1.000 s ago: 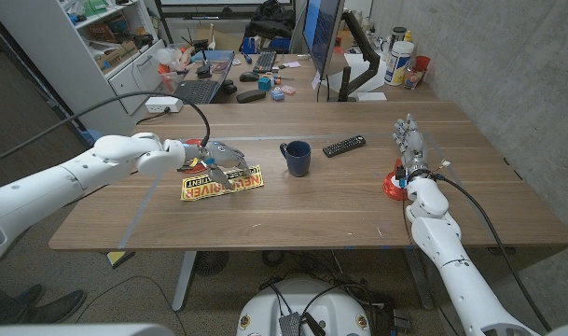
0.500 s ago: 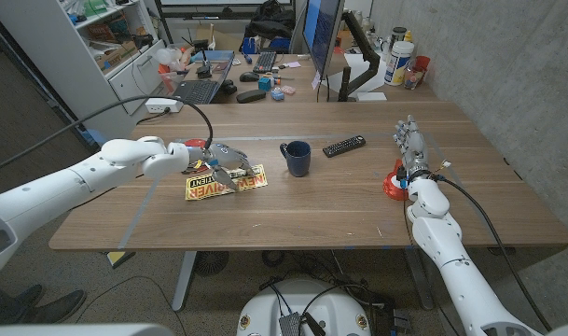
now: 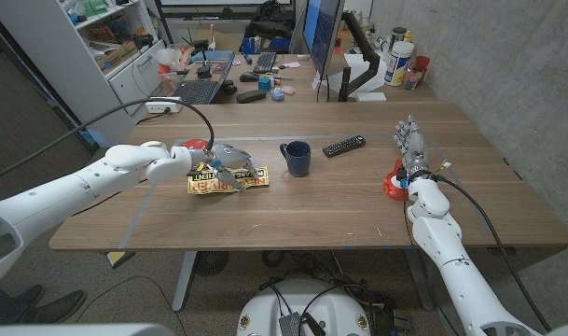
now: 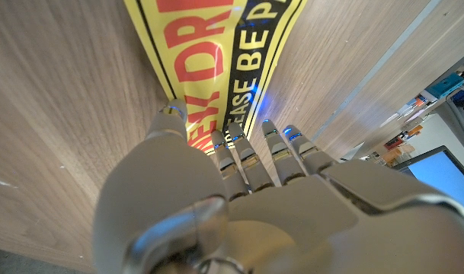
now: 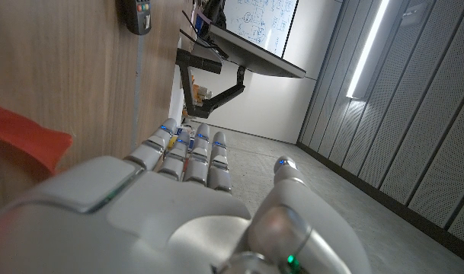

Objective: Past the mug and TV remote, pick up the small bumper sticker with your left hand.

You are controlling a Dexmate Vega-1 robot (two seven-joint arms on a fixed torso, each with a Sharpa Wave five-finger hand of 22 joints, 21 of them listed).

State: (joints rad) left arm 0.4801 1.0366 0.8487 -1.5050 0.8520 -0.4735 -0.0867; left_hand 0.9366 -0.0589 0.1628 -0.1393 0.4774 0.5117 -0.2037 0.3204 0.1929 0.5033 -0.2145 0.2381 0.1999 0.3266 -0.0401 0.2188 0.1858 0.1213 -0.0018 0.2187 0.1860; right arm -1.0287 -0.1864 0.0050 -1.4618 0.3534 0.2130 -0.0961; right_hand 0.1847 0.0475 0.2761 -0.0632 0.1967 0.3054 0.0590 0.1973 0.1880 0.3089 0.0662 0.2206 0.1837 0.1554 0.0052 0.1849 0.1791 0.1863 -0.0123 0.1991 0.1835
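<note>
The left arm (image 3: 78, 187) enters from the lower left corner of the head view and extends across the wooden surface (image 3: 293, 210). The left hand (image 3: 226, 161) is positioned over the bumper sticker (image 3: 229, 179), a yellow strip with a black border and red and black lettering, which lies on the surface just left of the mug. In the left wrist view the fingers (image 4: 243, 156) of the left hand (image 4: 239, 190) extend side by side onto the printed face of the bumper sticker (image 4: 216, 46), with the thumb (image 4: 171, 122) at the sticker's edge; whether the sticker is pinched or only pressed cannot be told. A red object (image 3: 192, 145) lies on the surface just behind the left hand.

The dark blue mug (image 3: 297, 158) stands upright near the middle of the surface, handle toward the sticker. The black TV remote (image 3: 343, 146) lies beyond and to the right of the mug, apart from it, set at an angle.

At the right side, the right hand (image 3: 409, 147) stands on its edge, fingers pointing away from the robot and held close together, holding nothing. A red object (image 3: 393, 184) lies on the surface just beside the right wrist. In the right wrist view the right hand (image 5: 186, 198) shows its fingers (image 5: 193, 152) straight and together, with the red object (image 5: 26, 137) alongside on the surface and the TV remote (image 5: 136, 15) further ahead
</note>
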